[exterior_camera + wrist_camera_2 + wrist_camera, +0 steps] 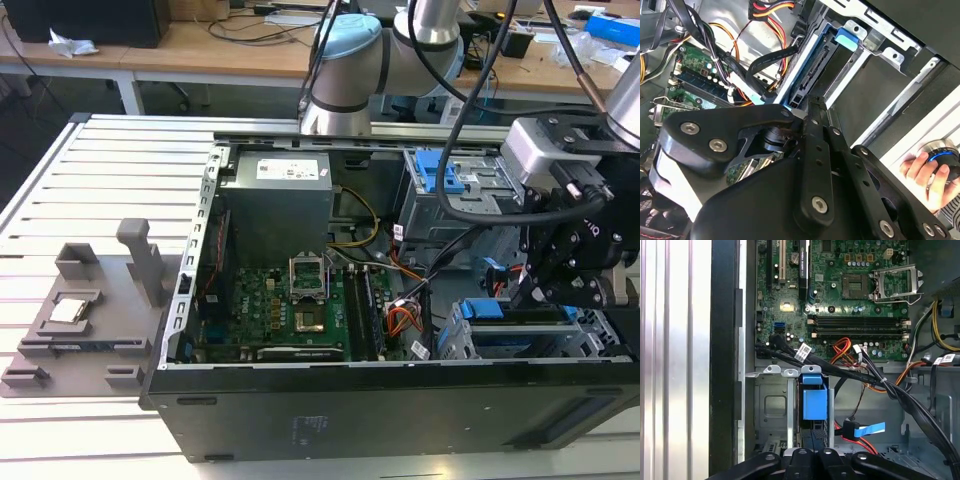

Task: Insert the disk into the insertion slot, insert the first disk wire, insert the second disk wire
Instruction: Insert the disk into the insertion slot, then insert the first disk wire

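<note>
Slatted bench w/ PC; blue-framed disk in silver slot

- A pale, slotted metal table fills the foreground.
- Behind the table stand wooden desks, strewn with cables.
- Between the table and the desks lies dark floor.

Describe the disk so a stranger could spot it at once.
Find the open black computer case; in its near corner at the exterior view's right sits a low silver drive cage, below the gripper. The disk lies in it, a flat slab framed in bright blue; the taller grey cage behind has only a blue latch.
</note>
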